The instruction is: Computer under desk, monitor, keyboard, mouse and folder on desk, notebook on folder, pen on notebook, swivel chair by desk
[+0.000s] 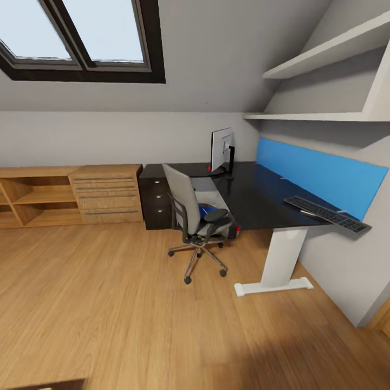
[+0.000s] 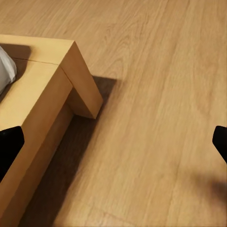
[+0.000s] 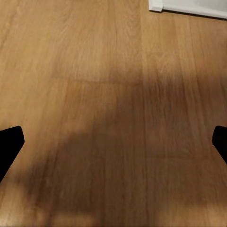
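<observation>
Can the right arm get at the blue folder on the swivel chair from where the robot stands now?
Probably not: the right tool is open over bare floor, and the folder lies on the swivel chair well across the room, partly behind its armrest.

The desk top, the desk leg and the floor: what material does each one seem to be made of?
The desk top looks like glossy black laminate or glass; it mirrors the blue back panel. Its leg looks like white painted metal: flat, even, no grain. The floor looks like light wood planks with a satin finish, going by its grain lines and board seams; it could equally be wood-look laminate.
</observation>
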Motion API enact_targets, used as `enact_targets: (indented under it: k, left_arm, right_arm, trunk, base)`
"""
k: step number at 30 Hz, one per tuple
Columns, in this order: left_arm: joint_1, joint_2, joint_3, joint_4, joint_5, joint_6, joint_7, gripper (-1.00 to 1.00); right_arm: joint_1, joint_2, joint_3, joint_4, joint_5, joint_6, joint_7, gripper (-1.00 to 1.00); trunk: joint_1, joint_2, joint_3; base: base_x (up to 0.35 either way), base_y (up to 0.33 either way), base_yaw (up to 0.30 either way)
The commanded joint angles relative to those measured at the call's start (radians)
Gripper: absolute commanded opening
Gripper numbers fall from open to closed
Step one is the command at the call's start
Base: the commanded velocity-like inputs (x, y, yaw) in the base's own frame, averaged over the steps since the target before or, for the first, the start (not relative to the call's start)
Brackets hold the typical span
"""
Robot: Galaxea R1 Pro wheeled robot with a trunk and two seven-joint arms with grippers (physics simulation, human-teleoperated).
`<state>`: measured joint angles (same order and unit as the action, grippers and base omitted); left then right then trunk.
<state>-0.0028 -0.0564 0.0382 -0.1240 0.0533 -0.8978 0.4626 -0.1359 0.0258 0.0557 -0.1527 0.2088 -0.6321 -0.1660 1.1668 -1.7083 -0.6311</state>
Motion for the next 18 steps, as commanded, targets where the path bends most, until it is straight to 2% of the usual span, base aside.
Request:
enact_targets:
  k: [1,15,18]
  left_arm:
    - [0.000,0.000,0.003,0.000,0.005,-0.004,-0.005,1.00]
    - [-0.001,0.003,0.002,-0.005,0.007,-0.003,-0.006,1.00]
    - [-0.002,0.002,0.002,-0.052,0.008,0.010,-0.007,1.00]
  right_arm:
    - [-0.001,0.000,0.005,0.001,0.006,-0.001,-0.010,1.00]
    - [-0.001,0.000,0.003,0.001,0.005,-0.001,-0.010,1.00]
    - [-0.001,-0.001,0.002,-0.004,0.005,-0.001,-0.010,1.00]
  trunk:
    - [0.004,-0.008,-0.004]
    - [0.058,-0.106,-0.048]
    - [0.069,-0.127,-0.057]
  base:
    - [0.000,0.000,0.000]
    - [0.000,0.000,0.000]
    - [0.000,0.000,0.000]
